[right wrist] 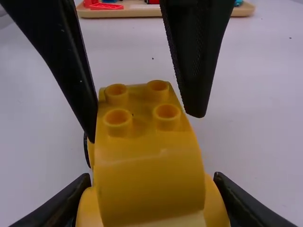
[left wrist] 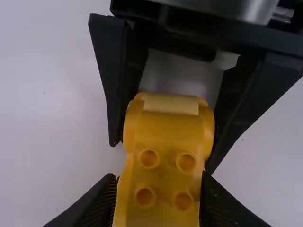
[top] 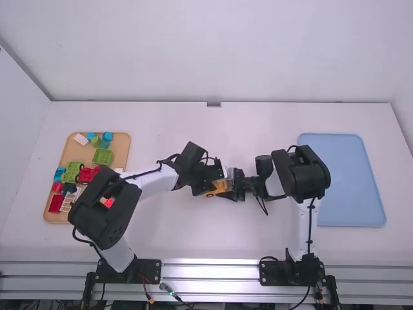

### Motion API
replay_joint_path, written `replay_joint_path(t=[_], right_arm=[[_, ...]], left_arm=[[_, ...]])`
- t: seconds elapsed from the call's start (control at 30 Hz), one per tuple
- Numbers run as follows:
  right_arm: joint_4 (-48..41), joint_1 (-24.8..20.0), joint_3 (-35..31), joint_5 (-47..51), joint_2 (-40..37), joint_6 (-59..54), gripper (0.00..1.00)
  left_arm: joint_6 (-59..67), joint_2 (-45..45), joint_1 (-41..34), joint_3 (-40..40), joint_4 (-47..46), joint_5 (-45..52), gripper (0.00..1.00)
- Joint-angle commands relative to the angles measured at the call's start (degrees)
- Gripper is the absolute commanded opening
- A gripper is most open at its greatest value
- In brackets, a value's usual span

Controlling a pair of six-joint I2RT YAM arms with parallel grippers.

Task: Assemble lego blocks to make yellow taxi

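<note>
Both grippers are closed on the yellow taxi piece [top: 222, 188], which we see above the table [top: 245, 116], near its middle, between the two gripper mouths. We mark the left gripper [top: 203, 181] as pinching the studded end, fingers against the two sides; four round studs show between them in the left wrist view. The right gripper [top: 241, 185] is closed on the rounded end, where the piece bulges out at both sides and a pale yellow strip crosses the nose. The two grippers face each other very close, so each crowds the other's access to the piece, and in the high view they cover most of it. Toward the table's left edge we have a wooden tray [top: 121, 145] with mixed blocks: a white block [top: 80, 139] and a blue block [top: 108, 136] near its far edge, a green block [top: 102, 156] just nearer, then a green vehicle [top: 72, 171] beside a red vehicle [top: 88, 174], plus more red, white and teal pieces toward the near edge. The left arm [top: 106, 206] hangs over the tray's near right corner in the high view, hiding part of it. Toward the table's right edge we log a flat light-blue tray [top: 348, 187], behind and right of the right arm [top: 306, 194].
</note>
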Motion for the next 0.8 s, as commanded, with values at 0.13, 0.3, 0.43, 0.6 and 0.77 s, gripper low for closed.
replay_joint_path(t=[0.13, 0.3, 0.43, 0.6, 0.77], right_arm=[[-0.59, 0.26, -0.92, 1.84, 1.11, -1.29, 0.53], [-0.57, 0.28, -0.94, 1.81, 1.11, -1.29, 0.53], [-0.55, 0.26, -0.98, 1.84, 1.11, -1.29, 0.53], [-0.57, 0.28, -0.98, 1.84, 1.11, -1.29, 0.53], [-0.55, 0.26, -0.96, 1.81, 1.11, -1.27, 0.53]], left_arm=[[0.66, 0.04, -0.15, -0.39, -0.11, 1.05, 0.47], [0.72, 0.04, -0.15, -0.39, -0.11, 1.05, 0.5], [1.49, 0.04, 0.74, -0.39, -0.07, 1.53, 0.51], [4.74, 0.04, 3.34, -0.5, -0.94, 7.93, 0.52], [7.19, 0.04, 7.61, -0.74, -1.99, 15.47, 0.58]])
